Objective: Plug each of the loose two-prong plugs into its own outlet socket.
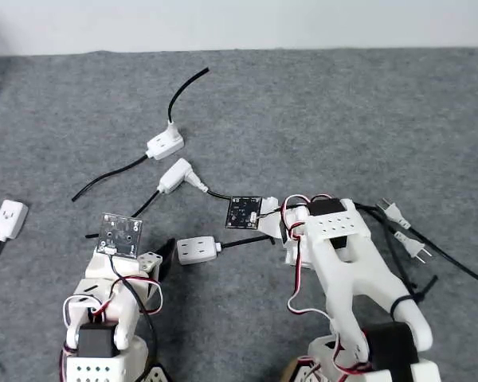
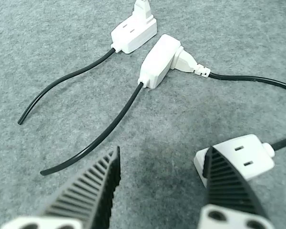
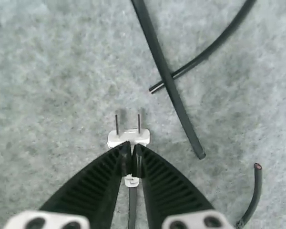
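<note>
Grey felt table (image 1: 319, 103) in the high view carries four white outlet sockets. Of these, the farthest socket (image 1: 165, 144) has a white plug (image 1: 172, 126) seated in it, its black cord curling away behind. Just nearer, the second socket (image 1: 172, 178) holds an angled plug (image 1: 195, 184). With nothing in it, the third socket (image 1: 197, 249) lies just to the right of the left gripper. Well apart at the table's left edge sits the fourth socket (image 1: 9, 219), also unfilled. Over the middle stretches the right arm (image 1: 358, 270). To its right lie one loose plug (image 1: 390, 211) and another loose plug (image 1: 414, 248), near each other on black cords.

From the left wrist view, the left gripper (image 2: 163, 157) stands partly open with nothing between its ribbed black fingers (image 2: 93, 191). The third socket shows just behind one finger, slots facing up. Beyond it, the two filled sockets lie side by side, cords trailing across the felt.

From the right wrist view, the right gripper (image 3: 132, 149) is pinched tight on a held two-prong plug (image 3: 128, 138), whose prongs point straight away from the fingers above the felt. The plug's cord runs back between the fingers. Ahead of the prongs, two black cables (image 3: 167, 76) cross each other, and a cut cable end (image 3: 256, 168) lies off to one side.
</note>
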Controlling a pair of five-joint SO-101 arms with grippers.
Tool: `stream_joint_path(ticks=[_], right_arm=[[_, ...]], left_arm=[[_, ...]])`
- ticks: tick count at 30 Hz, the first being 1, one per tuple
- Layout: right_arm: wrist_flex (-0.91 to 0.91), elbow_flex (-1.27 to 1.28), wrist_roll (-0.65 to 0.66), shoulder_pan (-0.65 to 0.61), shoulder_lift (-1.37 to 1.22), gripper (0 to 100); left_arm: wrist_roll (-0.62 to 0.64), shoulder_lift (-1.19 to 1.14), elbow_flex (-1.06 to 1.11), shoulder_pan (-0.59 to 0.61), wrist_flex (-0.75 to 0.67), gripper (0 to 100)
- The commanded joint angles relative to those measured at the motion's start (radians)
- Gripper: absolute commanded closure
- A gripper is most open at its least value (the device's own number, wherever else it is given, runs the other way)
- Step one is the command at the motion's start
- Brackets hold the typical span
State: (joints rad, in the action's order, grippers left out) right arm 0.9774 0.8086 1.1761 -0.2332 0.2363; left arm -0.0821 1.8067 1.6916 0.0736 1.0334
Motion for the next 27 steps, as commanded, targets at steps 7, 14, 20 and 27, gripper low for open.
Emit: stream_joint_path(ticks=[7, 14, 20, 27], right_arm=[[0.156, -0.173, -0.16, 0.015, 0.036, 87.3], [0.234, -0.117, 0.091, 0.024, 0.028, 76.9], [0.223, -0.11, 0.186, 0.051, 0.022, 76.8], [0.223, -0.101, 0.207, 0.045, 0.016, 77.2]], left_arm=[[-0.005, 0.015, -0.008, 0.0, -0.005, 73], [-0.005, 0.015, -0.008, 0.0, -0.005, 73], [-0.005, 0.015, -0.008, 0.0, -0.005, 73], [-0.005, 0.015, -0.008, 0.0, -0.005, 73]])
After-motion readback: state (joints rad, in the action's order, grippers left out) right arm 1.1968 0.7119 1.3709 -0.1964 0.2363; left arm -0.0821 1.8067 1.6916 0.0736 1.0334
